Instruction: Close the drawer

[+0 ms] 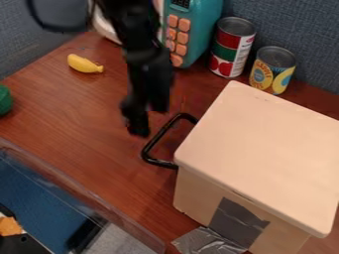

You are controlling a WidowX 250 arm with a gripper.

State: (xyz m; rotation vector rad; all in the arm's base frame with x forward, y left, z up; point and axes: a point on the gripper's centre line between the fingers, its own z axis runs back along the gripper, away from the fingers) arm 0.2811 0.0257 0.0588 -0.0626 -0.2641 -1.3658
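Well, the drawer is part of the pale box (265, 144) at the right of the wooden table (79, 124); it sits in under the box's flat top, with its black handle (157, 143) jutting out on the side towards the gripper (144, 121); what the drawer holds is hidden by that top. The gripper hangs down over the table just beside the handle, to the left of the box in the camera view; whether it is clenched or released, I cannot tell.

Dark grey tape (237, 222) is stuck on the box's near side; a shinier silvery piece (206, 242) lies at its foot. Behind the box two cans stand upright near each other, both with their metal ends up, so their contents are out of sight; the taller can (232, 47) has a red, green and white label, the shorter can (273, 69) a yellow and blue one. Left of them is a teal appliance (198, 30) with orange buttons; a yellow banana-shaped thing (84, 64) lies farther left, and a rounded green thing (4, 100) is at the left edge; at the lower left, a see-through rim (86, 198) runs slantwise beside a blue surface (43, 198).
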